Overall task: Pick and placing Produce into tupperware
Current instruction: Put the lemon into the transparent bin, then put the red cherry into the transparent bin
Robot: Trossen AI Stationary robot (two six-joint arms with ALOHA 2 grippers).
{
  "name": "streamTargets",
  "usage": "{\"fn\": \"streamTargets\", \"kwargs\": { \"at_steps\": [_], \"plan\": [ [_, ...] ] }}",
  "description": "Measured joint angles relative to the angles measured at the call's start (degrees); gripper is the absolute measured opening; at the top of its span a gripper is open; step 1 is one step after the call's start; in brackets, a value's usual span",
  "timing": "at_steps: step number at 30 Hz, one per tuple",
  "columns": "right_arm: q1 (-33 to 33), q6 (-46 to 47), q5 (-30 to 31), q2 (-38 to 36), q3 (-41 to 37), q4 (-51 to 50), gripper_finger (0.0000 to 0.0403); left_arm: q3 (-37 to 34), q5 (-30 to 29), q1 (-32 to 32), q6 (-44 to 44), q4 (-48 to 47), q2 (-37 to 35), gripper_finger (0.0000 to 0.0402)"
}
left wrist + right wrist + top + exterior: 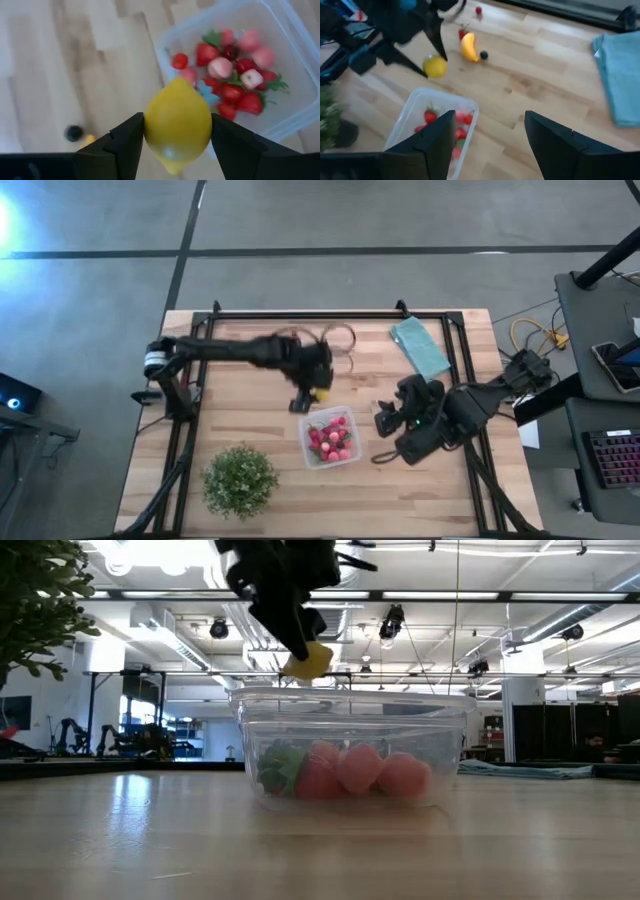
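My left gripper [312,392] is shut on a small yellow lemon [177,125], in the air just beyond the far rim of the clear tupperware [331,438]; the low view shows the lemon [308,661] above rim height. The box holds several red and pink berries [235,75]. A banana [468,47], a dark berry [483,55] and red pieces [478,10] lie on the table beyond the box. My right gripper [385,438] is open and empty, to the right of the box. My left gripper pinches the lemon's two opposite sides [148,127] between its two fingers. The fingers come from above, slanting down. The lemon is lifted clear of the table, one pointed end toward the camera.
A bushy green potted plant [240,478] stands near the front edge, left of the box. A teal folded cloth [420,346] lies at the far right. A dark berry [74,132] and a yellow piece [89,140] lie on the wood below my left gripper.
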Motion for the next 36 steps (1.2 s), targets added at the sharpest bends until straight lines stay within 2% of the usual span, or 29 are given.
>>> {"fn": "streamTargets", "kwargs": {
  "at_steps": [8, 15, 19, 26, 31, 36],
  "plan": [
    [3.85, 4.67, 0.07, 0.0, -0.75, -0.04, 0.0228, -4.34, -1.49, -8.53, -10.48, 3.75, 0.27, 0.0198],
    [4.25, 5.87, 0.02, 0.0, -2.24, 0.15, 0.0228, -9.05, -1.69, -9.82, -22.93, 10.48, 0.32, 0.0198],
    [4.25, 5.94, 0.02, 0.0, -2.87, 0.25, 0.0228, -11.28, -1.75, -9.8, -27.19, 14.42, 0.3, 0.021],
    [4.25, 5.94, 0.02, 0.0, -3.34, 0.16, 0.0228, -12.48, -2.39, -9.81, -31.45, 14.85, 1.08, 0.0262],
    [4.21, 5.93, 0.02, 0.0, -3.45, -0.29, 0.0228, -11.22, -3.18, -7.86, -27.73, 13.56, 0.96, 0.0293],
    [4.19, 6.09, 0.02, 0.0, -3.45, -0.65, 0.0228, -6.06, -10.37, -2.32, -25.24, 6.01, -1.78, 0.0297]
  ]
}}
